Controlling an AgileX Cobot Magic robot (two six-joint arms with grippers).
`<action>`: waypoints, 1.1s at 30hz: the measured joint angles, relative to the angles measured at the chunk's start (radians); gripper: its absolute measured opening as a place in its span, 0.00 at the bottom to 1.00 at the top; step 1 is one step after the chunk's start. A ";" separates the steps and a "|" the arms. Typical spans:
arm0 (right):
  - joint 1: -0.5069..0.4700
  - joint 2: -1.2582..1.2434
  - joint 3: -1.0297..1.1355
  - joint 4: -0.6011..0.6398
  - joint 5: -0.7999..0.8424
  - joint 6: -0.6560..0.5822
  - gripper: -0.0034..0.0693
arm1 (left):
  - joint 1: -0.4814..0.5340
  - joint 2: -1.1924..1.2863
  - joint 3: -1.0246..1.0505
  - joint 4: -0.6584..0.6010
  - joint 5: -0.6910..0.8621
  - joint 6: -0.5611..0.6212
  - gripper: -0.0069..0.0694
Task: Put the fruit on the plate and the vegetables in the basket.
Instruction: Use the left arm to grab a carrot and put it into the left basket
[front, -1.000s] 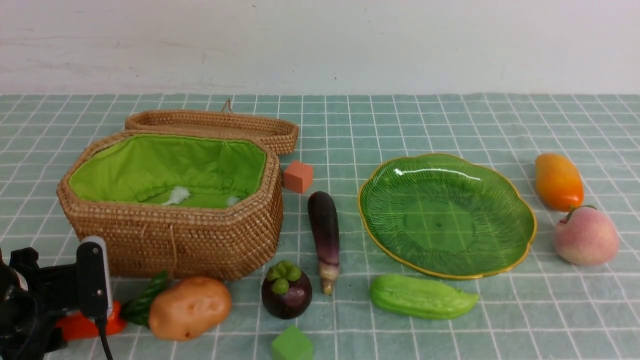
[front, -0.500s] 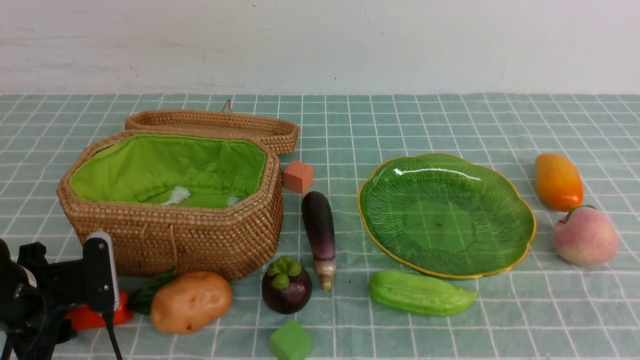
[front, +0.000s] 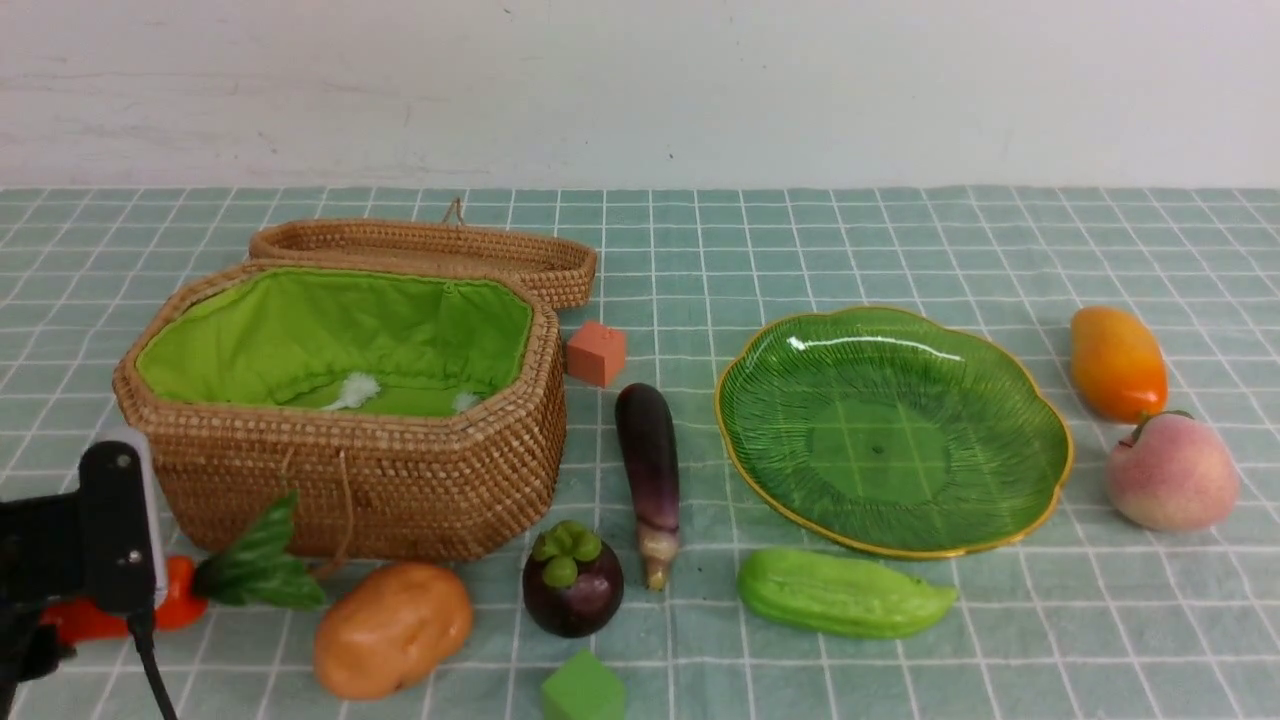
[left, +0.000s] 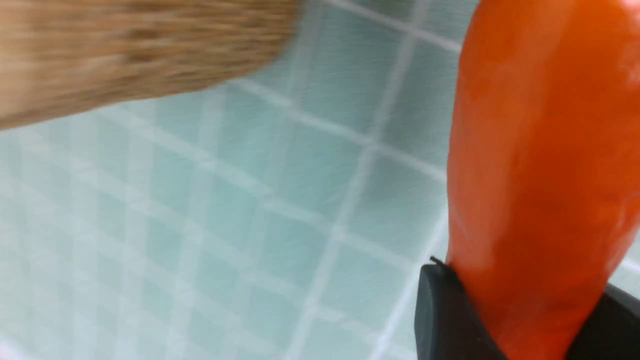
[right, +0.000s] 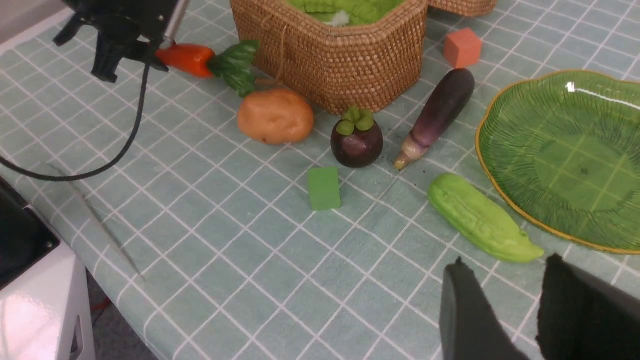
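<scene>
Nearest the robot, the right jaws are hanging partly open over the checked cloth of the desk (front: 1100, 640), gripping nothing. The gourd (front: 840, 592) is lying just ahead of them. A green cube (front: 583, 690) is sitting at the near edge, with the potato (front: 392, 628) lying to its left. At the far left, the left jaws are clamping the tapered end of the carrot (front: 172, 603), whose leaves are pointing right, across the front of the basket (front: 400, 490). The mangosteen (front: 572, 592) is standing just behind the cube. To its right, the gourd is lying just in front of the plate (front: 890, 430). The eggplant (front: 650, 470) is lying between basket and plate, its stem end near the mangosteen. The peach (front: 1172, 470) is resting just right of the plate's rim, and the mango (front: 1117, 362) is lying close behind it. The basket is standing open, showing its green lining. An orange cube (front: 596, 352) is sitting beside its far right corner, and the lid (front: 430, 245) is lying back behind it.
</scene>
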 joint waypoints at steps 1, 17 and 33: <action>0.000 0.000 0.000 0.004 -0.022 0.000 0.36 | 0.000 -0.059 -0.017 -0.010 -0.004 0.000 0.42; 0.000 0.000 0.000 0.095 -0.198 0.000 0.36 | -0.234 0.177 -0.499 -0.105 -0.066 -0.109 0.42; 0.000 0.000 0.000 0.097 -0.177 0.000 0.36 | -0.234 0.316 -0.544 -0.087 -0.048 -0.202 0.83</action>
